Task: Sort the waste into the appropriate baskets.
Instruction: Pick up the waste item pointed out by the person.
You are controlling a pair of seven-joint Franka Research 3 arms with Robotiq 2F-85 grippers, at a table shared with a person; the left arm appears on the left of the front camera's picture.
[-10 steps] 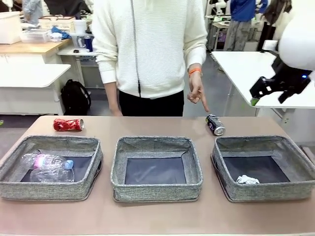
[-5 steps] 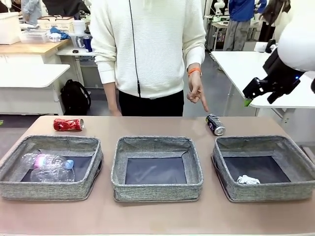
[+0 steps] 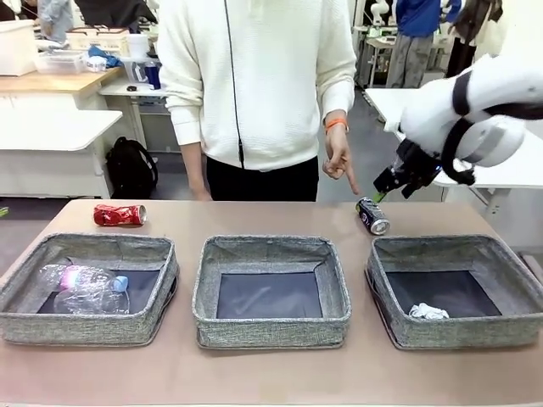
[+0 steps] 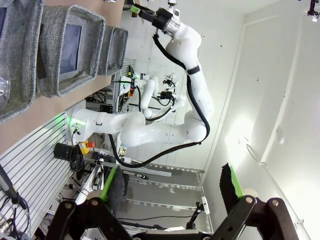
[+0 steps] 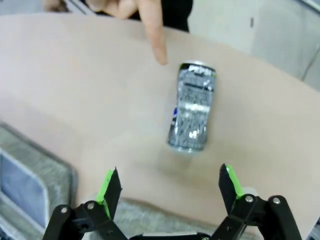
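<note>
A dented black soda can [image 3: 372, 215] lies on the table behind the right basket [image 3: 450, 244], and a person's hand [image 3: 341, 161] points a finger down at it. My right gripper [image 3: 383, 186] hangs open just above and right of the can. In the right wrist view the can [image 5: 192, 112] lies ahead of the open right gripper [image 5: 169, 187], with the finger [image 5: 152, 40] beside it. A red can [image 3: 119, 214] lies behind the left basket [image 3: 85, 244], which holds clear bottles [image 3: 81, 288]. A white paper wad [image 3: 427, 311] lies in the right basket. My left gripper [image 4: 172, 195] stands open, well off the table.
The middle basket [image 3: 267, 246] has nothing in it. The person stands at the far edge, behind the middle basket. A corner of a basket [image 5: 30, 170] sits at the lower left of the right wrist view. Bare table runs along the front edge.
My right arm has swung left and down from above the far white table to just over the black can. The person's pointing hand and the waste have stayed put.
</note>
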